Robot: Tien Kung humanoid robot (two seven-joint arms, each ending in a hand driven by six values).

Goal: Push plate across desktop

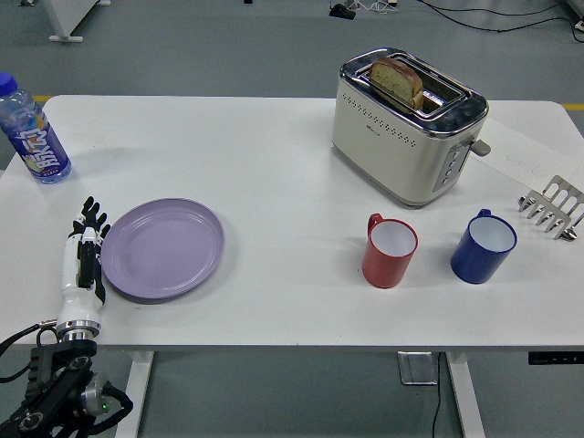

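A lilac plate (164, 248) lies flat on the white table (274, 173), left of centre. My left hand (86, 246) stands edge-on against the plate's left rim, fingers straight and pointing away from me, holding nothing. Its white-and-black wrist runs down to the table's near edge. My right arm is not in view.
A blue water bottle (33, 130) stands at the far left. A cream toaster (406, 123) with bread in it stands at the back right. A red mug (390, 249) and a blue mug (483, 245) stand to the plate's right. A metal rack (553, 207) lies at the right edge.
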